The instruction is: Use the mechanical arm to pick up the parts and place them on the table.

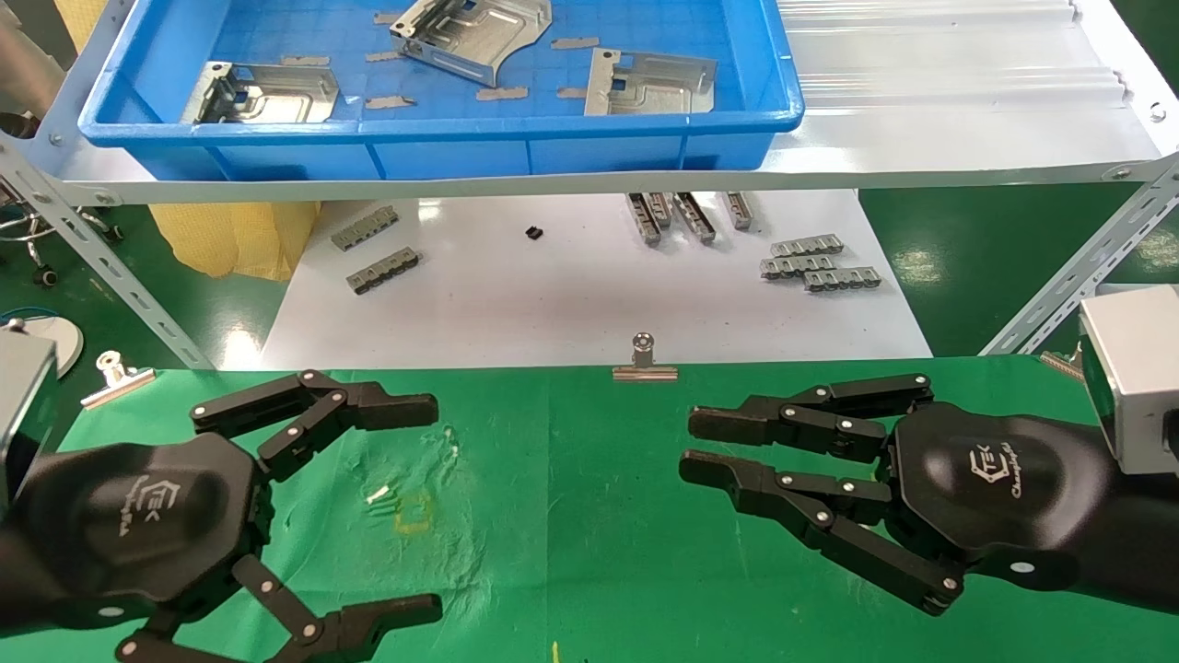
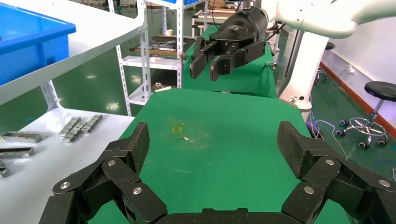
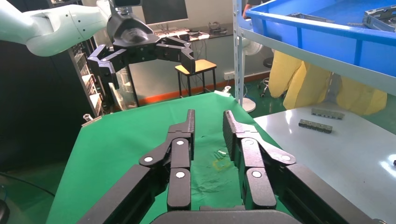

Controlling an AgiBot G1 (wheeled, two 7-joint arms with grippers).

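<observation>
Both claws well above green table (image 1: 571, 516) | left gripper (image 1: 405, 506) fingers spread, empty | right gripper (image 1: 686, 442) fingers nearly together, empty | parts (image 1: 649, 85) in blue tray (image 1: 442, 129) | reach high, clear tray rim, grip flange.

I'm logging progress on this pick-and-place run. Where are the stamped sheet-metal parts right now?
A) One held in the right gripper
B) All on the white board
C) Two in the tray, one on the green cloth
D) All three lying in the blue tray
D: the three parts all lie in the blue tray; the left gripper and right gripper hold nothing above the green table.
</observation>
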